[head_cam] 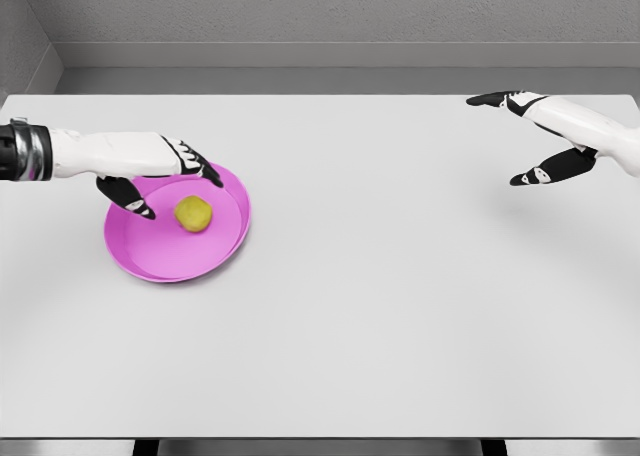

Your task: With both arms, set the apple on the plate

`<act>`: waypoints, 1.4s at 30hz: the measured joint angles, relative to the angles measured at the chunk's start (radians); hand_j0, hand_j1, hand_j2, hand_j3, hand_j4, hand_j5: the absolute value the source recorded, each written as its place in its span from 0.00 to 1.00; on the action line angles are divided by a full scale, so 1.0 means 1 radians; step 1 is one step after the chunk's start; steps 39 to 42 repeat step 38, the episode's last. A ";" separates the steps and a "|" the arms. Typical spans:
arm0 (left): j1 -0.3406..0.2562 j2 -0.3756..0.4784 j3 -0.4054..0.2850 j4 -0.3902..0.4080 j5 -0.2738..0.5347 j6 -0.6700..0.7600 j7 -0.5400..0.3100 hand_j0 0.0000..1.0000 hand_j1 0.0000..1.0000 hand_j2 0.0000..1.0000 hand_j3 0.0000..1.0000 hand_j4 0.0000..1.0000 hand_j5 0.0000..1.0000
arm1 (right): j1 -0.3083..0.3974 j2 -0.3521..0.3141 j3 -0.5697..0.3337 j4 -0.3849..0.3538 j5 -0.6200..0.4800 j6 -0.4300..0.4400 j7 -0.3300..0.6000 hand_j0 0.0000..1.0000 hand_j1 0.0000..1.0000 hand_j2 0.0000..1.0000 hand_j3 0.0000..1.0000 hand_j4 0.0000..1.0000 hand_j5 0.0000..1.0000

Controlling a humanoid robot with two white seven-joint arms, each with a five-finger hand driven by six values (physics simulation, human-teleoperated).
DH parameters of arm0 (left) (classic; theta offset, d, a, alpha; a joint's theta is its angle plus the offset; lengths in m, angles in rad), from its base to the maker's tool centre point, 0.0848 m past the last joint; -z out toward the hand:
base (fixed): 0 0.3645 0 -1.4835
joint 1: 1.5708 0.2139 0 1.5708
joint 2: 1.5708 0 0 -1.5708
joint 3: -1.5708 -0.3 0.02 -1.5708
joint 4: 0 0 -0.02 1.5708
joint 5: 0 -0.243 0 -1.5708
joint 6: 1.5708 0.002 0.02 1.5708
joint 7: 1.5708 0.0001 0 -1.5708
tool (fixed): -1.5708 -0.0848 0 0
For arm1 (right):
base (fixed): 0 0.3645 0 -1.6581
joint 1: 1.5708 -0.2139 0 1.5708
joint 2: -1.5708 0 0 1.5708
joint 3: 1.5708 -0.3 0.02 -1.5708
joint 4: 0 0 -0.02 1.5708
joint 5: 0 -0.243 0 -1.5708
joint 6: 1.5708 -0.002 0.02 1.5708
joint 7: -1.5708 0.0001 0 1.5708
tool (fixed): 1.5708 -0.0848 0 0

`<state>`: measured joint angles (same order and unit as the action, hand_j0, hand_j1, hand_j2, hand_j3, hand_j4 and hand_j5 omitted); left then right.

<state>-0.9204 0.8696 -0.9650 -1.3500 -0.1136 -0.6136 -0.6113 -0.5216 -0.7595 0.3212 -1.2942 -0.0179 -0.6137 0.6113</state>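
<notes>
Left white seven-joint arm: enters from the left edge, forearm level, dark metallic wrist cuff. Left five-finger hand (pixel 160 176): black-tipped fingers spread, thumb angled downward, grasping nothing. Right white arm: enters from the right edge. Right five-finger hand (pixel 545 136): fingers and thumb parted wide, empty.

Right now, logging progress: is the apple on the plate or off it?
On it. The apple sits inside the pink plate, with no robot hand touching it.
</notes>
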 measured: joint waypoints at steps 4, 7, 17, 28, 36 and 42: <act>-0.002 -0.085 0.000 -0.009 0.051 0.000 0.000 1.00 1.00 1.00 1.00 1.00 1.00 | 0.000 0.000 0.000 0.000 0.000 0.000 0.000 1.00 1.00 1.00 1.00 1.00 1.00; -0.035 -0.155 0.013 0.010 0.080 0.000 0.000 1.00 1.00 1.00 1.00 1.00 1.00 | 0.000 -0.009 -0.002 0.002 0.000 0.000 0.000 1.00 1.00 1.00 1.00 1.00 1.00; -0.064 -0.274 0.124 0.459 0.088 0.000 0.000 1.00 1.00 1.00 1.00 1.00 1.00 | 0.012 -0.028 -0.003 0.002 0.000 0.000 0.000 1.00 1.00 1.00 1.00 1.00 1.00; -0.064 -0.269 0.175 0.638 0.104 0.000 0.000 1.00 1.00 1.00 1.00 1.00 1.00 | 0.017 -0.048 -0.005 -0.001 0.000 0.000 0.000 1.00 1.00 1.00 1.00 1.00 1.00; -0.064 -0.268 0.191 0.702 0.105 0.000 0.000 1.00 1.00 1.00 1.00 1.00 1.00 | 0.015 -0.056 -0.006 -0.002 0.000 0.000 0.000 1.00 1.00 1.00 1.00 1.00 1.00; -0.064 -0.268 0.191 0.710 0.105 0.000 0.000 1.00 1.00 1.00 1.00 1.00 1.00 | 0.017 -0.056 -0.006 -0.002 0.000 0.000 0.000 1.00 1.00 1.00 1.00 1.00 1.00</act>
